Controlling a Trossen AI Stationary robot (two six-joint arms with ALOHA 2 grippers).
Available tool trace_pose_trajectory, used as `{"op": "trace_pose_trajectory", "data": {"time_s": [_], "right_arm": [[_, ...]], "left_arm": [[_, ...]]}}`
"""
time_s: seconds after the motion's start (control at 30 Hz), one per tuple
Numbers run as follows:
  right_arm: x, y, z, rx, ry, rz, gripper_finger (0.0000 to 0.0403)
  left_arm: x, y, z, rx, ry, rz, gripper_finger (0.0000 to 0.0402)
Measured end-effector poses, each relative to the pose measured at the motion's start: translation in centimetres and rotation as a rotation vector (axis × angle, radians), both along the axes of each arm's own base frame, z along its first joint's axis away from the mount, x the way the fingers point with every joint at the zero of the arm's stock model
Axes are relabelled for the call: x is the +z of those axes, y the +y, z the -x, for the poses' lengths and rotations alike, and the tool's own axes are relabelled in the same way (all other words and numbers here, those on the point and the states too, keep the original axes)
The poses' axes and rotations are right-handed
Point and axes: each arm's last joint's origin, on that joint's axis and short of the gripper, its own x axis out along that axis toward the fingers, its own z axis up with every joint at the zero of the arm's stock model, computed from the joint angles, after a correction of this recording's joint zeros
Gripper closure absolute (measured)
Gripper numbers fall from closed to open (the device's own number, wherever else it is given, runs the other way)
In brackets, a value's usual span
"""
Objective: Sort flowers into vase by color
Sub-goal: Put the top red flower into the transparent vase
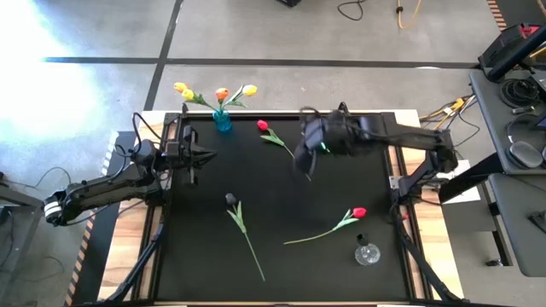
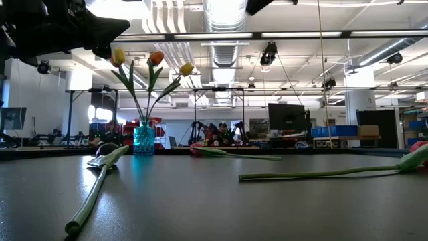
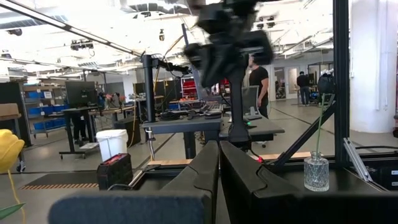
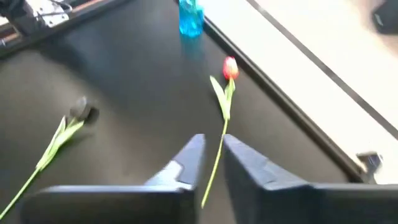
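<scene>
A: Right end effector [image 4: 210, 163] hangs over the table [image 1: 205, 256], fingers a narrow slit apart, holding nothing, red tulip [image 4: 229, 67] stem just ahead. Risk: thin stem could slip or roll if pinched off-centre.

B: Left end effector [image 3: 219, 168], pressed shut, waits at table's left edge. High view shows the clear vase [image 1: 368, 253], 2nd red tulip [image 1: 358, 212] & dark tulip [image 1: 230, 199]; the blue vase [image 1: 222, 119] w/ yellow-orange blooms sits at far edge.

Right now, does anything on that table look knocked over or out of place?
Three tulips lie flat on the black table: two red ones and a dark one. The clear vase holds another dark tulip. Nothing looks spilled or broken.
</scene>
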Motion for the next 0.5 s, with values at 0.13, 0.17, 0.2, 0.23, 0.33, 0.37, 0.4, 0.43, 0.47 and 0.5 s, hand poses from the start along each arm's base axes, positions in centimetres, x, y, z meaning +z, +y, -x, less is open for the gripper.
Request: {"op": "trace_pose_trajectory", "data": {"time_s": [0.13,0.17,0.2,0.23,0.33,0.37,0.4,0.43,0.47,0.5], "right_arm": [[-2.7,-4.0,-2.0,0.064,-0.045,-0.011,0.0388],[-3.6,-4.9,-2.3,0.073,-0.053,-0.021,0.0389],[-4.6,-5.8,-2.5,0.079,-0.054,-0.029,0.039],[-5.5,-6.6,-2.7,0.08,-0.054,-0.033,0.039],[-8.5,-8.8,-3.0,0.044,-0.041,-0.045,0.039],[-9.5,-9.5,-3.1,0.031,-0.026,-0.059,0.039],[-10.5,-10.1,-3.3,0.011,-0.002,-0.071,0.039],[-11.5,-10.6,-3.6,-0.005,0.021,-0.083,0.039],[-12.5,-11.1,-4.0,-0.019,0.042,-0.094,0.0389],[-13.5,-11.5,-4.4,-0.03,0.065,-0.105,0.0387]], "left_arm": [[0.0,0.0,0.0,0.0,0.0,0.0,0.0402],[0.0,0.0,0.0,0.0,0.0,-0.001,0.0402],[0.0,0.0,0.0,0.002,0.001,-0.006,0.0402],[0.0,0.0,0.0,0.003,0.001,-0.011,0.0402],[0.0,0.0,0.0,0.007,0.001,-0.026,0.0402],[0.0,0.0,0.0,0.007,0.001,-0.029,0.0402],[0.0,0.0,0.0,0.008,0.0,-0.031,0.0402],[0.0,0.0,0.0,0.009,0.0,-0.035,0.0402],[0.0,0.0,0.0,0.01,-0.001,-0.04,0.0402],[0.0,0.0,0.0,0.011,0.001,-0.046,0.0402]]}}
